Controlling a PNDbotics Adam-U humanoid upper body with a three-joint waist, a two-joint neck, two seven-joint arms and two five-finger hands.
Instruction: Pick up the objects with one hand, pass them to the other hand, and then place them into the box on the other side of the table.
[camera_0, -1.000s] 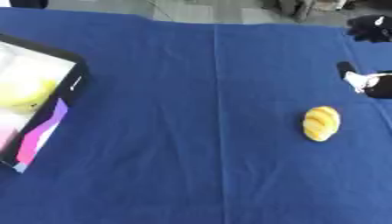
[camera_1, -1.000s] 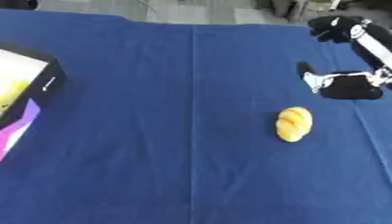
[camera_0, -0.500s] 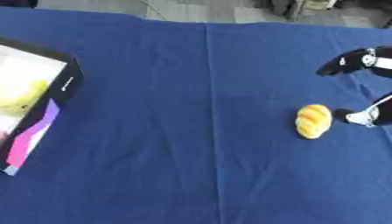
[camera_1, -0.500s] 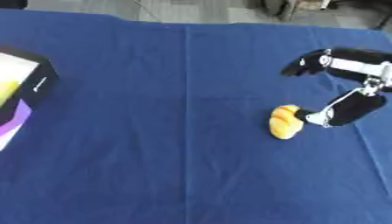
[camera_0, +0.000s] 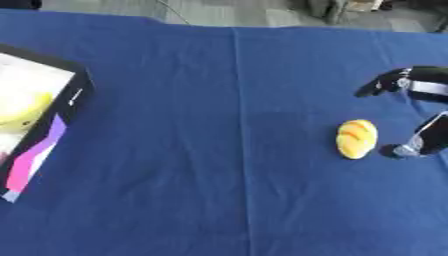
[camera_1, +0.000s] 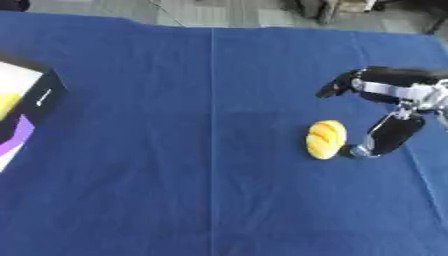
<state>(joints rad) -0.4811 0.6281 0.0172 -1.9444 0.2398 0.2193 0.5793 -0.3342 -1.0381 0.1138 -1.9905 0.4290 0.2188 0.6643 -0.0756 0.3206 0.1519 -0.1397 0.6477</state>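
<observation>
— Hidden or cut off?
— Box (camera_0: 52, 107) cropped at the left edge, with something yellow (camera_0: 19, 112) inside, not clear what. Left hand nowhere in view.
— Any readable writing?
— Only a small white logo and pink and purple marks on the box side, not legible.
— And the bread?
— Yellow bread roll (camera_1: 325, 139) lying on blue tablecloth (camera_0: 192, 150), right side. Right hand (camera_1: 389, 112) spread open, fingers above, thumb tip just beside the roll. Wide free cloth between roll and box.
</observation>
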